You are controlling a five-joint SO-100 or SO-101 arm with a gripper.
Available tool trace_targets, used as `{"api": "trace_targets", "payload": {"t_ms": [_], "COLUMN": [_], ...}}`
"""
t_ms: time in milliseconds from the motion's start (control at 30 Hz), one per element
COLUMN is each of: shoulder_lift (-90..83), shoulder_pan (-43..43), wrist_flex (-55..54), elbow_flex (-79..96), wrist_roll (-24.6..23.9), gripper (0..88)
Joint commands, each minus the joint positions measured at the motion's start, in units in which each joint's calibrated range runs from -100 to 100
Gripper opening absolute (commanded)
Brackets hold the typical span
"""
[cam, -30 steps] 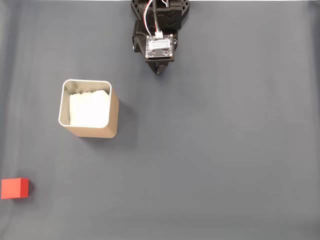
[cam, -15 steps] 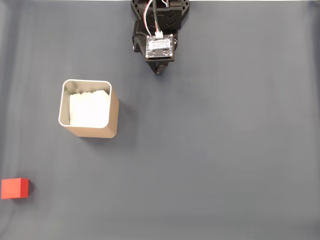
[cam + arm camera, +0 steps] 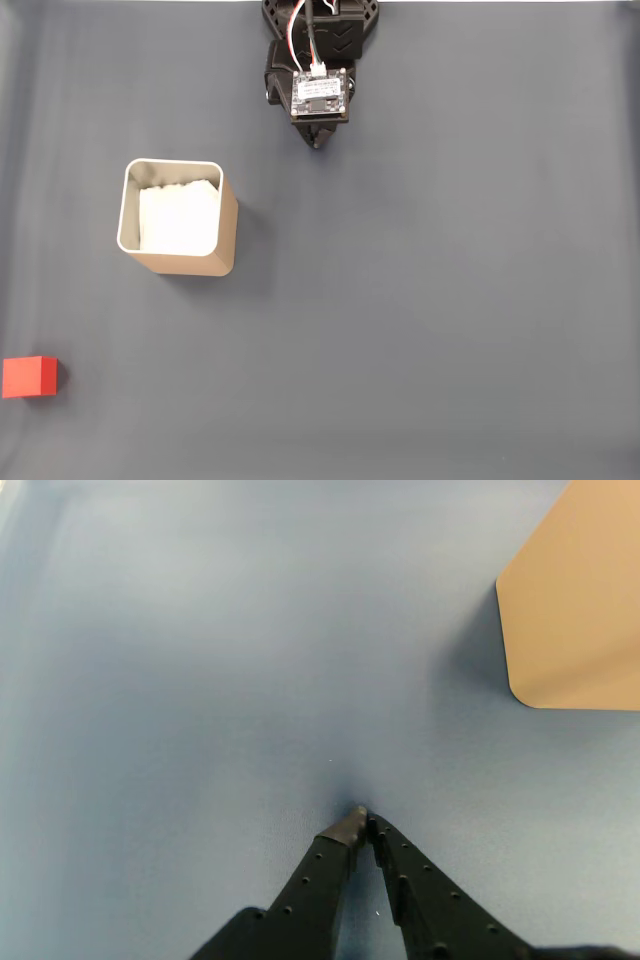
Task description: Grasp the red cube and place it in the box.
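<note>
The red cube (image 3: 29, 377) lies at the far lower left of the fixed view, on the grey mat. The box (image 3: 176, 217), tan with a pale rim and white lining, stands upright at centre left; its tan wall (image 3: 580, 610) fills the upper right corner of the wrist view. My gripper (image 3: 318, 140) sits folded at the top centre, far from both. In the wrist view the gripper (image 3: 363, 820) is shut, its black fingers meeting at the tips just above the mat with nothing between them.
The arm's base and a small circuit board (image 3: 319, 95) occupy the top centre. The grey mat (image 3: 450, 300) stretches across the whole fixed view, with a pale strip of table along its top edge.
</note>
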Motion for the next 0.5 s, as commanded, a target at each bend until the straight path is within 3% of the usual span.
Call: {"api": "trace_targets", "payload": {"t_ms": [0,300,467], "shoulder_lift": [-0.3,-0.3,-0.3], "shoulder_pan": [-0.1,-0.3,-0.3], "wrist_flex": [1.0,-0.3,-13.3], "elbow_flex": [0.5,0.5,0.5], "wrist_roll": [0.1,1.1,-0.6], "gripper": [0.3,0.3,0.3]}}
